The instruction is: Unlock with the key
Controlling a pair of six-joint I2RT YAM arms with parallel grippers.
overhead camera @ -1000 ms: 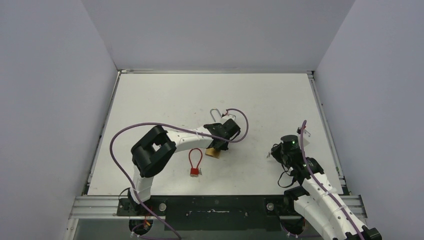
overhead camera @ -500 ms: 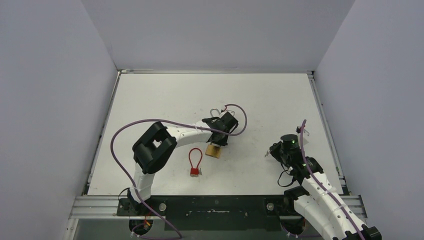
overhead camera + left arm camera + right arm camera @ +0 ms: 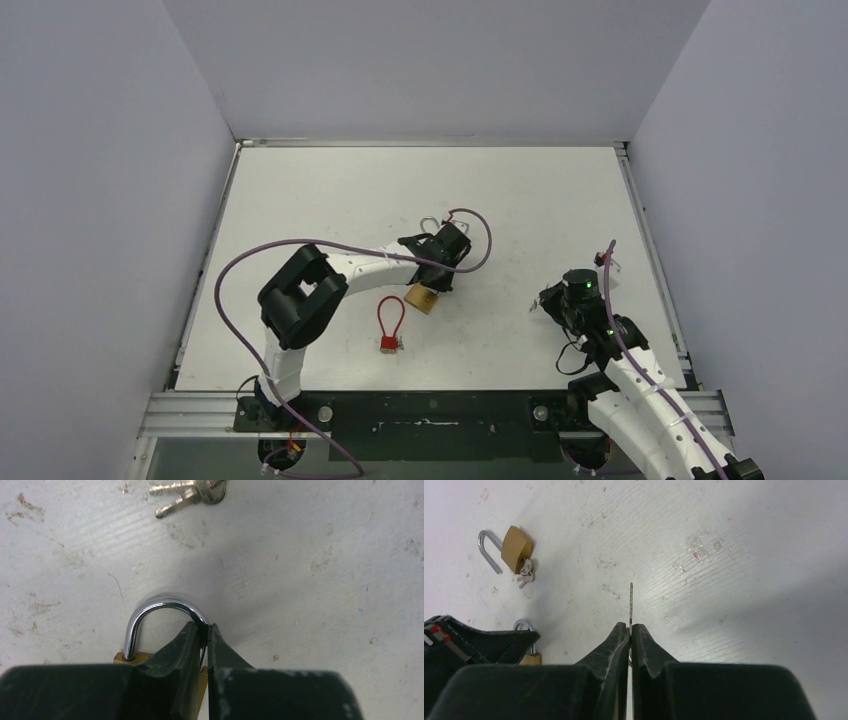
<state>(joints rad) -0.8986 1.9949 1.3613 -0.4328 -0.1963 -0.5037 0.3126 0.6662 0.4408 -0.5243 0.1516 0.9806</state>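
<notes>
The left gripper (image 3: pixel 205 630) pinched the loop of one gold padlock (image 3: pixel 150 611). The right gripper (image 3: pixel 630 627), well apart at 3 o'clock, held one key (image 3: pixel 631 602). There were three locks: the other gold padlock (image 3: pixel 516 542) at 12 o'clock and a red padlock (image 3: pixel 390 325) at 7. The white table (image 3: pixel 540 200) was scuffed, and the walls (image 3: pixel 100 200) were grey.

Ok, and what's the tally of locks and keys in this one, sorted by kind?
Brass padlocks: 2 (loose padlock; held padlock, its shackle pinched in the left gripper)
Red padlock: 1
Key bunches: 2
Single key, in the right gripper: 1
Total: 6
</notes>
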